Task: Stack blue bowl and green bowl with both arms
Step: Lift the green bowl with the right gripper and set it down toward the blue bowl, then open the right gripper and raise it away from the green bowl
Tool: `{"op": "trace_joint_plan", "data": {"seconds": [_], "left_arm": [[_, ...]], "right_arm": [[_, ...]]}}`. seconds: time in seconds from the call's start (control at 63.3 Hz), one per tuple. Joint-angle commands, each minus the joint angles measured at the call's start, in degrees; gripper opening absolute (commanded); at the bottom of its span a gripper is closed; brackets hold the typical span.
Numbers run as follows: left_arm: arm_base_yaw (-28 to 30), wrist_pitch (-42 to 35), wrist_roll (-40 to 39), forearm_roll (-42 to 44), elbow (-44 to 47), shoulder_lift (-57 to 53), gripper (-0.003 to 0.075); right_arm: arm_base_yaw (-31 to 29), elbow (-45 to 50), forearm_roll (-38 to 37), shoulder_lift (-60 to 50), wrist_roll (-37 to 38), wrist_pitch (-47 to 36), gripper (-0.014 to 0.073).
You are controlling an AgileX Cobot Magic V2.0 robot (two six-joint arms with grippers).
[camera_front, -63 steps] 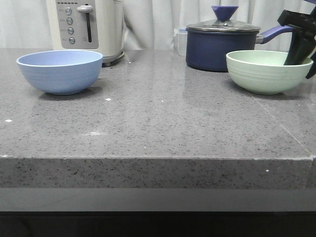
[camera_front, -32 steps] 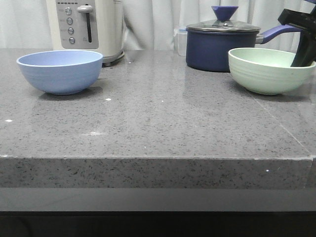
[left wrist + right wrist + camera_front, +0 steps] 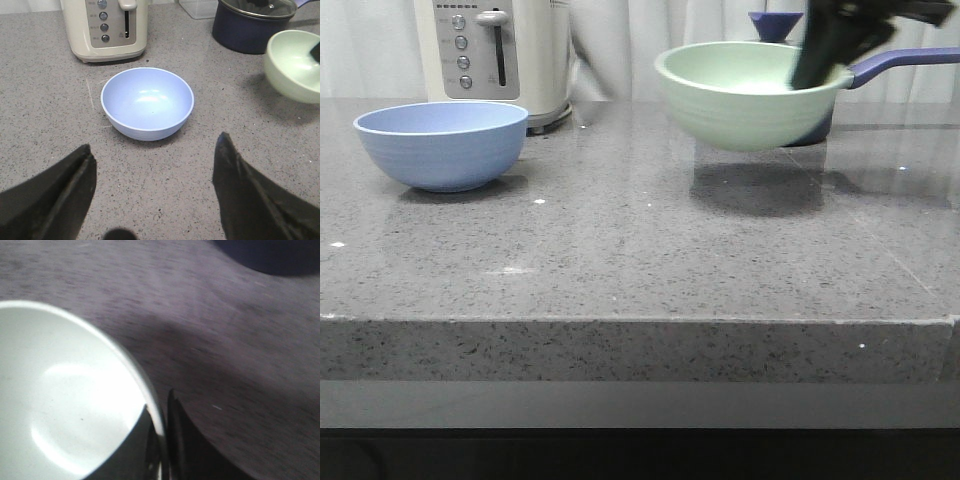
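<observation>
Right jaws pinching green bowl rim, airborne, mouth up

A grey speckled stone counter fills the scene, its thick front edge squared off above a dark band. Pale curtains hang in soft folds behind. A cream toaster stands at the back left, a navy lidded saucepan back right. Light gleams softly off the polished surface.

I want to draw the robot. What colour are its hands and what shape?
Black. The left tool has two thick, wedge-shaped fingers with a matte look. The right tool is also dark and bulky, though blurred. No cables or markings show.
</observation>
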Motion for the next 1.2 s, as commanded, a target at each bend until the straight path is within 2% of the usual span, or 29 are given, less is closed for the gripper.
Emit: {"op": "trace_joint_plan", "data": {"seconds": [0.0, 0.095, 0.584, 0.695, 0.789, 0.9, 0.963, 1.184], "left_arm": [[-0.6, -4.0, -0.1, -0.9, -2.0, 0.2, 0.0491], [-0.6, -4.0, -0.1, -0.9, -2.0, 0.2, 0.0491], [-0.6, -4.0, -0.1, -0.9, -2.0, 0.2, 0.0491], [-0.6, -4.0, -0.1, -0.9, -2.0, 0.2, 0.0491], [-0.6, -4.0, -0.1, -0.9, -2.0, 0.2, 0.0491], [-0.6, -4.0, -0.1, -0.9, -2.0, 0.2, 0.0491], [-0.6, -4.0, -0.1, -0.9, -2.0, 0.2, 0.0491], [-0.6, -4.0, -0.1, -0.9, -2.0, 0.2, 0.0491]], "right_arm": [[3.6, -4.2, -2.1, -0.4, 2.3, -2.0, -0.0054], [6.0, -6.6, -4.6, 2.0, 4.6, -1.9, -0.0054], [6.1, -8.0, -5.2, 6.4, 5.9, -1.0, -0.0039], [6.1, -8.0, -5.1, 6.4, 5.9, -0.8, 0.0060], [6.1, -8.0, -5.1, 6.4, 5.9, -0.8, 0.0204], [6.1, -8.0, -5.2, 6.3, 5.9, -2.0, 0.0326], [6.1, -8.0, -5.2, 5.8, 5.9, -2.1, 0.0351], [6.1, -7.5, -6.0, 0.0, 4.1, -1.2, 0.0352]]}}
